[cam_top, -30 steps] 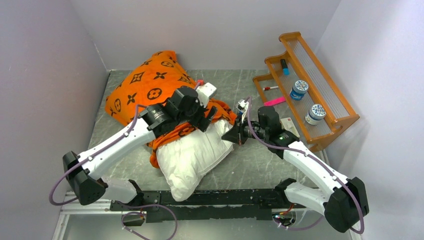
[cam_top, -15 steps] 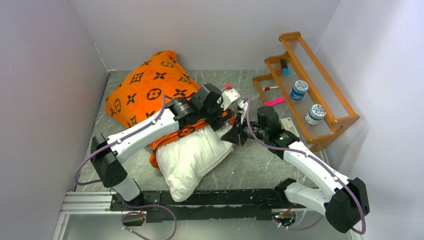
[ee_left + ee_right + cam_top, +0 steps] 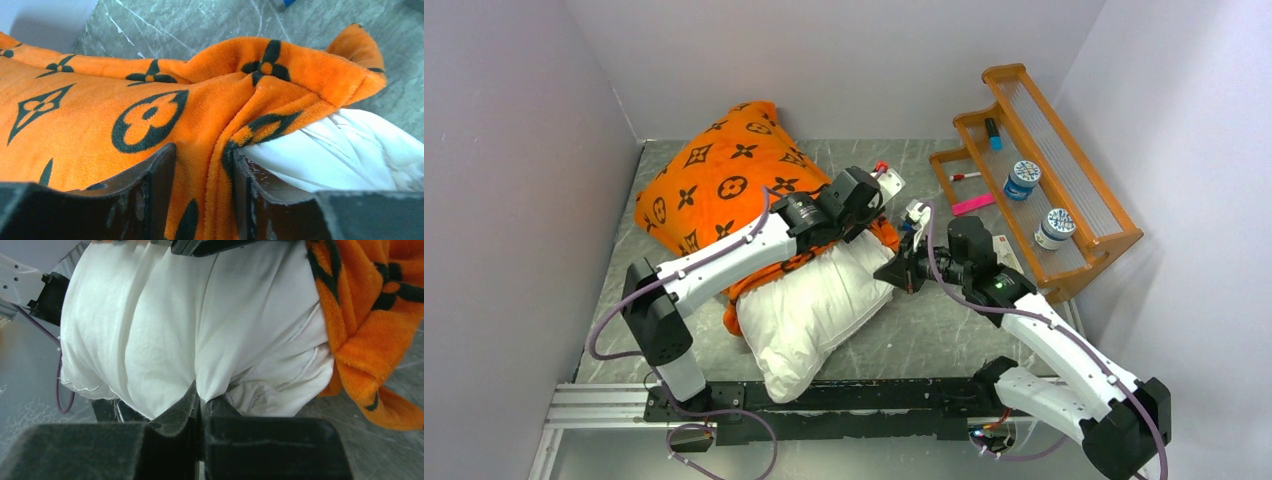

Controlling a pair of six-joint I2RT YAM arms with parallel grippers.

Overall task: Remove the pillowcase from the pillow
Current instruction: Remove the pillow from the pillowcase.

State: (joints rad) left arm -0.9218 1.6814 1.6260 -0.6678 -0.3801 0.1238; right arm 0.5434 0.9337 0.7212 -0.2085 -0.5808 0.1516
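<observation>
Pillow half out, one gripper on the bare part, one at the cover's open edge

Pillow (image 3: 809,310) lies long-ways from the near middle of the table (image 3: 924,330) toward the far left corner. Its bare white end is nearest; the far end is inside the pillowcase (image 3: 724,175), which is bunched up past the middle. Right gripper (image 3: 199,396) is clamped tight on a pinch of white pillow on its right flank. Left gripper (image 3: 202,157) sits just beyond, fingers partway apart either side of a ridge of orange hem, and I can't tell if it's actually biting. I reckon the cover has to slide away from the fingers, far-left along that axis, and the left arm is the one on it. Top view gives the layout but hides both sets of fingertips; only the wrist cams show the pinches.
</observation>
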